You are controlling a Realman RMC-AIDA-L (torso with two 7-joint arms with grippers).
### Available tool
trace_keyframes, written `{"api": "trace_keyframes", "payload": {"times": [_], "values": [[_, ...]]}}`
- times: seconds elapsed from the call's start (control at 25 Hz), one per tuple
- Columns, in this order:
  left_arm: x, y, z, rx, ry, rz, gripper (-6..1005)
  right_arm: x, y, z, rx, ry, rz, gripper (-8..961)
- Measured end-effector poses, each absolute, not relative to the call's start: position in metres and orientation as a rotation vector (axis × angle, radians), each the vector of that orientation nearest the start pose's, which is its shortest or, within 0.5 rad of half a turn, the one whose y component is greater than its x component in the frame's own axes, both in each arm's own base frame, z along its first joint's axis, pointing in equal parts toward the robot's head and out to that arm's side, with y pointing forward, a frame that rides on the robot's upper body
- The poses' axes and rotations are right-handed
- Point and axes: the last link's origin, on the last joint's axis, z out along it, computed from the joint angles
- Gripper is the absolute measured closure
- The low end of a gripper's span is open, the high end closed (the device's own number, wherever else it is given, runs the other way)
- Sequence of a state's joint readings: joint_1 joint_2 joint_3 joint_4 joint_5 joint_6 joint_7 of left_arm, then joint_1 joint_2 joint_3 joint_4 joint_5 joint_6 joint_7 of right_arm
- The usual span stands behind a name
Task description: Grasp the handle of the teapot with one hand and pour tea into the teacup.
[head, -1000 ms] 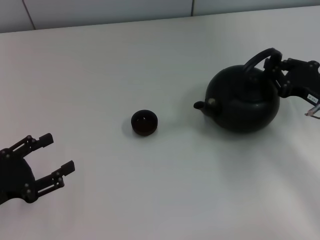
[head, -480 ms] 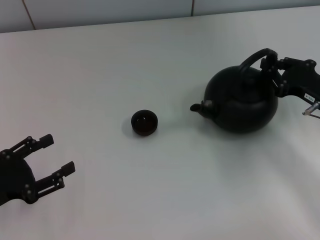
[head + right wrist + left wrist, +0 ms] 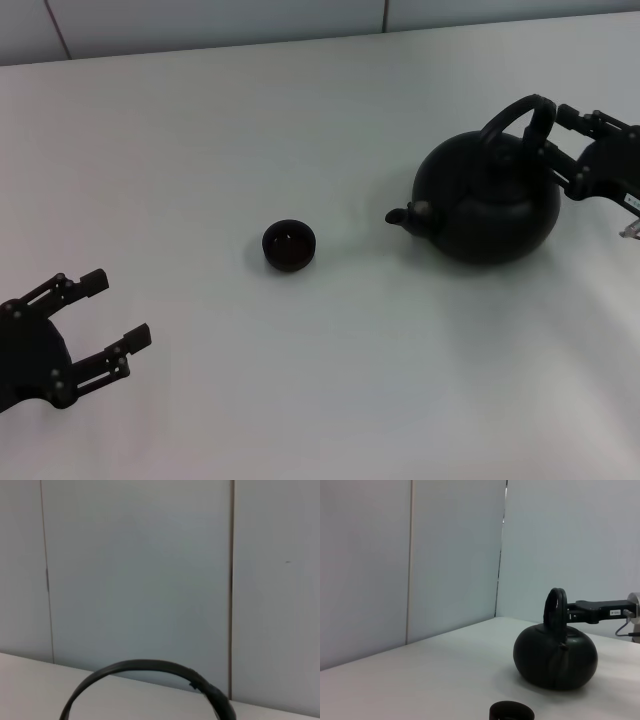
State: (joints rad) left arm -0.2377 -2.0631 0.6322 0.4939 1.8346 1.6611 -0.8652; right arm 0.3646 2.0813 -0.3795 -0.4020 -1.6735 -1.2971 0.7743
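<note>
- Matte black, the teapot (image 3: 490,205) sat on the white table (image 3: 300,380) at the right side of the scene, with its short spout (image 3: 398,215) pointing left toward the teacup (image 3: 289,245).
- The handle (image 3: 520,118) arched upright over the top of the pot; in the left wrist view the same loop (image 3: 555,607) stood edge-on above the round body (image 3: 555,655), and the right wrist view caught only its upper curve (image 3: 150,672) against the grey wall panels (image 3: 135,570).
- The right gripper (image 3: 562,150) was at the right end of the handle, one finger (image 3: 585,118) on the far side and the other on the near side of the loop; the fingers sat right at the loop, but it could not be told whether they were clamped on it.
- The small dark teacup stood alone near the middle of the table, well apart from the pot, and showed at the edge of the left wrist view (image 3: 511,711).
- The left gripper (image 3: 100,315) rested at the near left corner with its two fingers spread apart, holding nothing, well away from the cup.
</note>
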Motion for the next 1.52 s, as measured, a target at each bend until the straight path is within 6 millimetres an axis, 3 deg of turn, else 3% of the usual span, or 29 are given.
{"api": "trace_keyframes", "payload": {"times": [0.04, 0.28, 0.52, 0.64, 0.84, 1.0, 1.08, 1.32, 1.52], "values": [[-0.333, 0.232, 0.0, -2.506, -0.428, -0.815, 185, 0.357, 0.304, 0.025, -2.018, 0.536, 0.665, 526], [-0.332, 0.234, -0.001, -2.514, -0.421, -0.816, 185, 0.366, 0.27, 0.037, -1.969, 0.528, 0.735, 358], [-0.33, 0.235, 0.0, -2.517, -0.411, -0.82, 185, 0.381, 0.21, 0.042, -1.867, 0.528, 0.797, 358], [-0.33, 0.236, -0.001, -2.52, -0.407, -0.821, 185, 0.387, 0.191, 0.04, -1.83, 0.546, 0.796, 358], [-0.327, 0.239, -0.001, -2.529, -0.399, -0.829, 185, 0.381, 0.187, 0.041, -1.888, 0.534, 0.836, 358], [-0.323, 0.244, -0.001, -2.546, -0.387, -0.833, 185, 0.37, 0.187, 0.04, -2.098, 0.497, 0.844, 358], [-0.32, 0.248, -0.001, -2.564, -0.375, -0.829, 185, 0.362, 0.194, 0.038, -2.275, 0.49, 0.825, 358], [-0.315, 0.256, -0.001, -2.616, -0.364, -0.811, 185, 0.357, 0.21, 0.037, -2.418, 0.485, 0.747, 358], [-0.309, 0.272, 0.006, -2.737, -0.369, -0.742, 185, 0.354, 0.221, 0.048, -2.508, 0.406, 0.643, 358]]}}
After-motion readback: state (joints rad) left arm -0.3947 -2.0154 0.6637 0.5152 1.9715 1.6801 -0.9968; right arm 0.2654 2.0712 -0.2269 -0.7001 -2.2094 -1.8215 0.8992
